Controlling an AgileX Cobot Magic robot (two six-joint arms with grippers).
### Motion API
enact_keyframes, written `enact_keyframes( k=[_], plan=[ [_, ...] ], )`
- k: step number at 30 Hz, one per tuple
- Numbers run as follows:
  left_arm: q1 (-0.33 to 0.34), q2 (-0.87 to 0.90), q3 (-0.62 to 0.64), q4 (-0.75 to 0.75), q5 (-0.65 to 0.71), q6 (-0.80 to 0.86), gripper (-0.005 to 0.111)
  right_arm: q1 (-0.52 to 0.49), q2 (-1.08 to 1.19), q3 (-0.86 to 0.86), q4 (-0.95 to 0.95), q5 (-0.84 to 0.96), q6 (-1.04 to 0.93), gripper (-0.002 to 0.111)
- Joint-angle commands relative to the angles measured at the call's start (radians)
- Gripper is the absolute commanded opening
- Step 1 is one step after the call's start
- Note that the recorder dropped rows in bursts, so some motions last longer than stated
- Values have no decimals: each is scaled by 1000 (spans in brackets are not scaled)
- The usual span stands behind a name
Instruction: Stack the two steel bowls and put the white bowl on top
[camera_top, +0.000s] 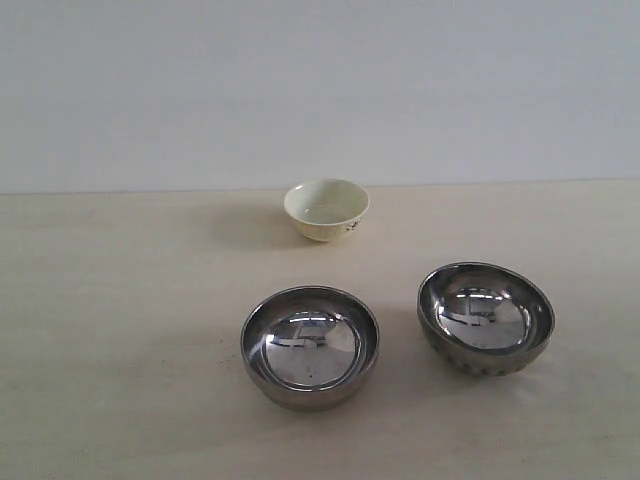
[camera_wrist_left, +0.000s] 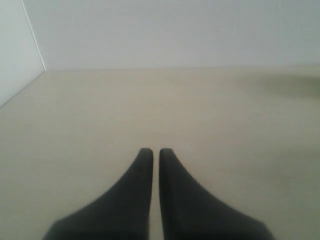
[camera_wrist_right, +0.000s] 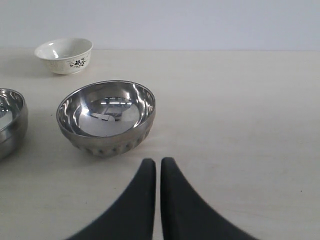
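Note:
A smooth steel bowl (camera_top: 310, 346) sits upright near the table's front middle. To its right stands the ribbed steel bowl (camera_top: 486, 318), tilted a little; it also shows in the right wrist view (camera_wrist_right: 106, 117), just ahead of my right gripper (camera_wrist_right: 158, 162), which is shut and empty. The edge of the smooth steel bowl (camera_wrist_right: 10, 120) shows beside it. The white bowl (camera_top: 327, 209) stands apart at the back, with a dark flower mark on its side (camera_wrist_right: 64, 55). My left gripper (camera_wrist_left: 156, 151) is shut over bare table, with no bowl in its view. Neither arm appears in the exterior view.
The pale wooden table (camera_top: 120, 300) runs back to a plain white wall (camera_top: 320, 90). A side wall meets the back wall at a corner (camera_wrist_left: 44, 70) in the left wrist view.

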Motion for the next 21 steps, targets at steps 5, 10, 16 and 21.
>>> enact_keyframes(
  k=[5,10,16,21],
  plan=[
    [3,-3,4,-1,3,4,4,-7,-5,-1,-10,-7,-2,0],
    [3,-3,4,-1,3,4,4,-7,-5,-1,-10,-7,-2,0],
    [3,-3,4,-1,3,4,4,-7,-5,-1,-12,-7,-6,0],
    [3,-3,4,-1,3,4,4,-7,-5,-1,-12,-7,-24,0]
  ],
)
